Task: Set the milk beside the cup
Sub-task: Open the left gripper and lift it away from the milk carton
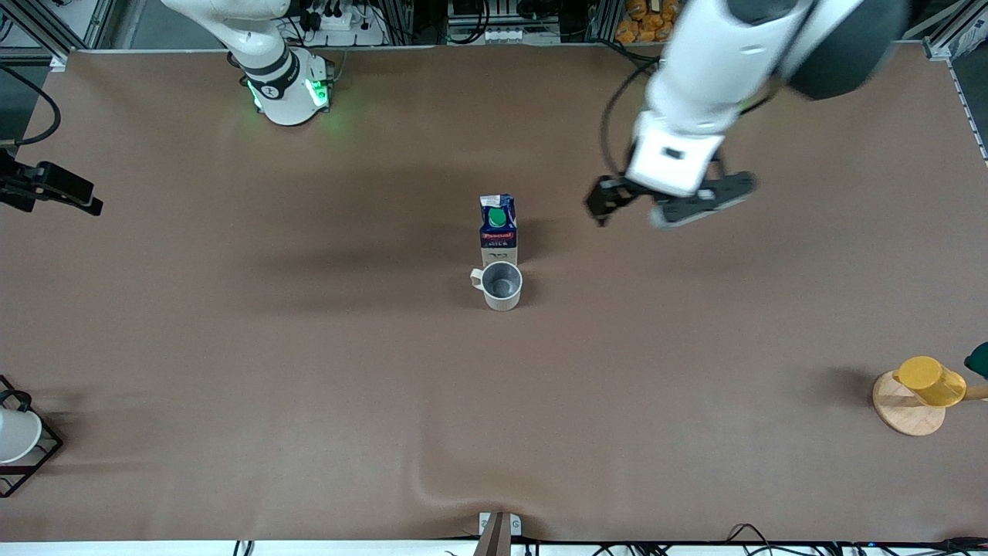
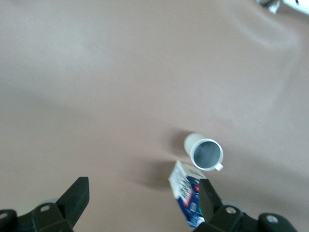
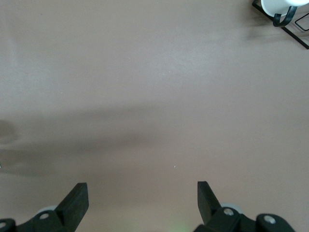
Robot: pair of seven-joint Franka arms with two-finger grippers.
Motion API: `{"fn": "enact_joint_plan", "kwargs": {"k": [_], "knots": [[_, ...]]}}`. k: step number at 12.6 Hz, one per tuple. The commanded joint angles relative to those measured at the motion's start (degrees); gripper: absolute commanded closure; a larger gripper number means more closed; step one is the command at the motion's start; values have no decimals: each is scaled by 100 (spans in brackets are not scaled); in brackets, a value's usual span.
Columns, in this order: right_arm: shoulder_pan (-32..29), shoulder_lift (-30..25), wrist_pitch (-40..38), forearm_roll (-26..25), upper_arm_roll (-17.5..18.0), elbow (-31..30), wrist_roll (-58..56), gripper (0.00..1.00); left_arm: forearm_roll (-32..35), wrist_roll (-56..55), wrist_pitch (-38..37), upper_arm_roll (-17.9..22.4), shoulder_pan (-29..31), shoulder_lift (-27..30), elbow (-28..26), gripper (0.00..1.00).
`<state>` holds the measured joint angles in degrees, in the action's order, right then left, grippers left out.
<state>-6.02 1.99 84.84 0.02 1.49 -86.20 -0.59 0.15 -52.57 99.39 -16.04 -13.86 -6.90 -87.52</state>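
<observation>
The milk (image 1: 498, 225) stands upright mid-table, a dark blue carton with a red band and a green cap. The grey-beige cup (image 1: 500, 286) stands right beside it, nearer to the front camera, almost touching. My left gripper (image 1: 637, 211) is open and empty in the air, over bare table toward the left arm's end from the milk. In the left wrist view the milk (image 2: 186, 193) and cup (image 2: 206, 153) show beside one finger, and the left gripper (image 2: 142, 188) holds nothing. My right gripper (image 3: 140, 191) is open and empty over bare table; the arm waits.
A yellow cup (image 1: 930, 381) sits on a round wooden stand (image 1: 905, 415) at the left arm's end. A white cup in a black wire rack (image 1: 17, 440) stands at the right arm's end and shows in the right wrist view (image 3: 285, 7). The brown cloth has a fold (image 1: 432, 479) near the front edge.
</observation>
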Motion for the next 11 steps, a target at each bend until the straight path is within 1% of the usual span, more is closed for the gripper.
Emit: {"fn": "enact_joint_plan", "kwargs": {"k": [1,3,5,7,9,11], "knots": [[-84,-76,15,112,53,-54,-47,0,73,990,-157,-66,794,373,-204,0],[-84,-76,15,112,53,-54,-47,0,73,1886,-254,-83,1409,443,-213,0],[-84,-67,15,112,53,-54,-47,0,73,2564,-263,-75,1710,444,-213,0],[-84,-76,6,112,53,-54,-38,0,73,2917,-332,-66,1887,444,-204,0],[-84,-67,15,112,53,-54,-38,0,64,3164,-508,-14,1966,575,-239,0],[-84,-67,15,112,53,-54,-38,0,64,3646,-561,389,1896,637,-248,0]]}}
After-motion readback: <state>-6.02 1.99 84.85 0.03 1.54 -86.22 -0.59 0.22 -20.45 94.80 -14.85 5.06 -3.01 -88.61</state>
